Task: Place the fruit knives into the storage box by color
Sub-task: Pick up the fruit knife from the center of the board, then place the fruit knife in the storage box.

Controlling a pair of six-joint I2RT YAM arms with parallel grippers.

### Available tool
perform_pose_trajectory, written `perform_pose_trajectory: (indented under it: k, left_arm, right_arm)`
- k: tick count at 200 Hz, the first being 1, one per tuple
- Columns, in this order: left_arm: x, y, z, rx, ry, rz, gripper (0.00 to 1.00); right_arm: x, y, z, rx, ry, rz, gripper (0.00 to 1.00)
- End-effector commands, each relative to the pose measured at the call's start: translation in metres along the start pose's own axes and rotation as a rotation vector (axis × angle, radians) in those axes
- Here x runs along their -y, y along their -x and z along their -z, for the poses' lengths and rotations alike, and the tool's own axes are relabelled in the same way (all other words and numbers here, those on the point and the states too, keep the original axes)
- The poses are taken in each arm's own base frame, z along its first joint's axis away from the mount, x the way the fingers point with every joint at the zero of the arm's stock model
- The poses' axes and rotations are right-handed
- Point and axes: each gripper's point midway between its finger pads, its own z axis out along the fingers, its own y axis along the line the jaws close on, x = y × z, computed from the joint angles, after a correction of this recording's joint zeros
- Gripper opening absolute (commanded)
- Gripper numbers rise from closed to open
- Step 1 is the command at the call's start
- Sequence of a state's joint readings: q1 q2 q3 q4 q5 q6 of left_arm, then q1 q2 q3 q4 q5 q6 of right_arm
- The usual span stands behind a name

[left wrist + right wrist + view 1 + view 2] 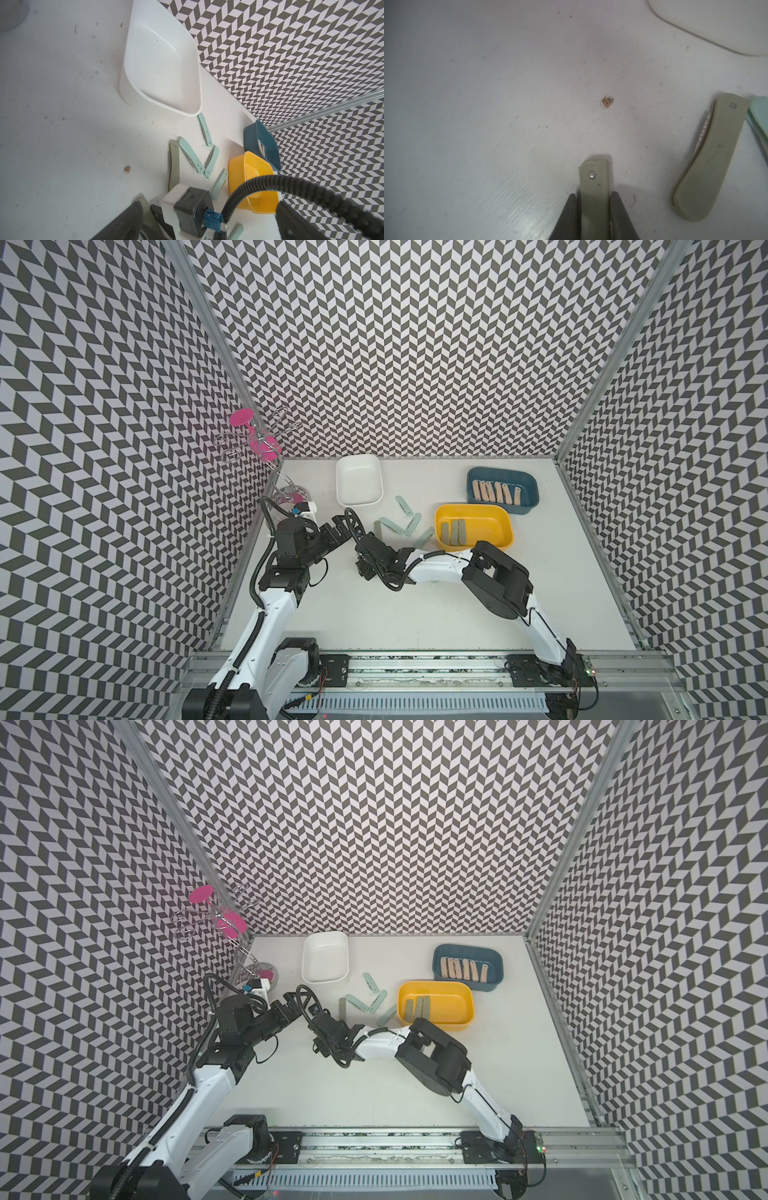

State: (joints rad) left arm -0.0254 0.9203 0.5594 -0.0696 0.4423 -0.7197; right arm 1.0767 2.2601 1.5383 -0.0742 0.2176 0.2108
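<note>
My right gripper is shut on an olive grey-green fruit knife low over the table, just left of the loose pile. A second olive knife and several pale mint knives lie between the boxes. The white storage box is empty. Three olive knives lie in the yellow box, and the blue box holds several peach-pink knives. My left gripper hangs open with nothing in it, close beside the right wrist.
A wire rack with pink-based glasses stands in the back left corner, close behind the left arm. Chevron-patterned walls close in the table on three sides. One more mint knife lies near the right wrist.
</note>
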Motion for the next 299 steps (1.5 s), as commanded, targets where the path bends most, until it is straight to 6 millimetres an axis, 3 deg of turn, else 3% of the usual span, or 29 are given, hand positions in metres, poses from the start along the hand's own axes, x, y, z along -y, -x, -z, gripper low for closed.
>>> perform_pose_trajectory:
  k: [1, 76, 142, 182, 216, 258, 299]
  left_arm:
    - [0.012, 0.012, 0.005, 0.039, -0.036, -0.020, 1.00]
    - [0.020, 0.016, 0.008, 0.045, -0.056, -0.030, 1.00]
    - [0.028, 0.014, 0.005, 0.028, -0.102, -0.015, 1.00]
    - [0.052, 0.007, -0.003, 0.000, -0.155, -0.024, 1.00]
    - [0.088, -0.012, -0.021, -0.058, -0.219, -0.059, 1.00]
    - [0.130, -0.048, -0.052, -0.164, -0.283, -0.112, 1.00]
    - [0.158, -0.072, -0.075, -0.240, -0.328, -0.150, 1.00]
  right_arm:
    - [0.007, -0.012, 0.014, -0.047, -0.014, -0.028, 0.18]
    - [0.022, 0.008, 0.053, 0.031, -0.007, -0.122, 0.17]
    - [0.064, 0.033, 0.099, 0.125, -0.031, -0.220, 0.17]
    - [0.117, 0.054, 0.136, 0.201, -0.070, -0.305, 0.17]
    - [0.175, 0.056, 0.165, 0.252, -0.140, -0.377, 0.17]
    - [0.248, 0.031, 0.188, 0.265, -0.258, -0.451, 0.17]
    - [0.311, -0.009, 0.200, 0.241, -0.387, -0.508, 0.17]
